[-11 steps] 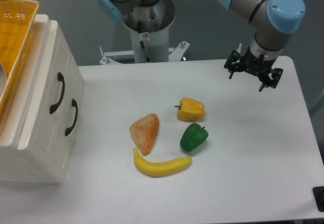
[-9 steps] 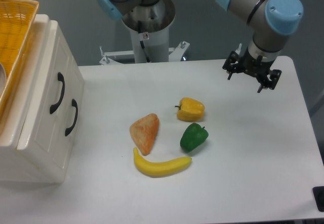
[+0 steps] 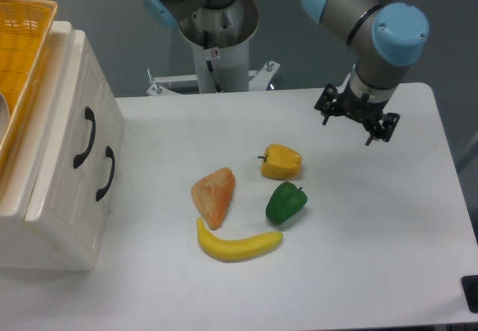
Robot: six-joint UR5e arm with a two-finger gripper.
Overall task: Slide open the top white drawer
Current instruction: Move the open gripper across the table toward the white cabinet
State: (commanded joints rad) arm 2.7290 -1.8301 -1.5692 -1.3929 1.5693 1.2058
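Top white drawer [image 3: 75,114]: uppermost in cream cabinet [image 3: 52,219] at table's left edge, shut flush. Rigid box; likely slides easily, light. Best hold: black arched handle [image 3: 84,137], stiff, gap behind for finger. Second identical handle [image 3: 105,172] just below — avoid. Gripper [image 3: 354,119] well apart at far right, fingers spread, holding nothing. Yellow pepper [image 3: 281,161], green pepper [image 3: 285,202], banana [image 3: 237,244] between.

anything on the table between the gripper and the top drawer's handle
In the camera view, the straight stretch from the gripper to the top white drawer is bare tabletop; the yellow pepper sits just below that line.
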